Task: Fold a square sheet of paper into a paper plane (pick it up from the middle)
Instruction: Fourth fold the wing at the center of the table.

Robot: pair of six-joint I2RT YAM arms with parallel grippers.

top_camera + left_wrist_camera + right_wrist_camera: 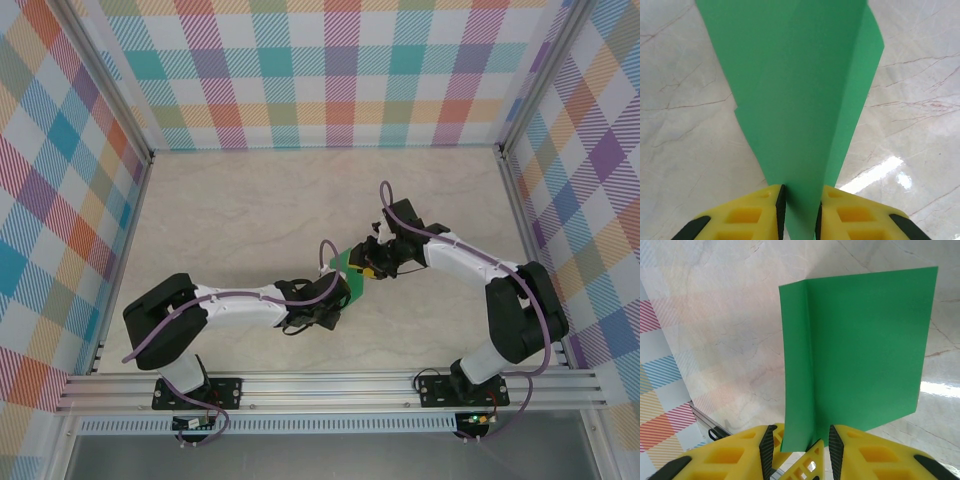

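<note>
Paper (352,272), green and creased, is held up off the table (240,200) just right of center in the top view, between my two grippers. My left gripper (799,202) has the narrow end wedged between both pads, pinching it. My right gripper (802,440) has its fingers partly spread around the lower edge by the fold; I can't tell if they grip.

Surface (250,210): pale beige marble pattern, glossy with light glare; aluminium rail (330,385) along near edge; left arm base (190,392), right arm base (460,388) bolted there
</note>
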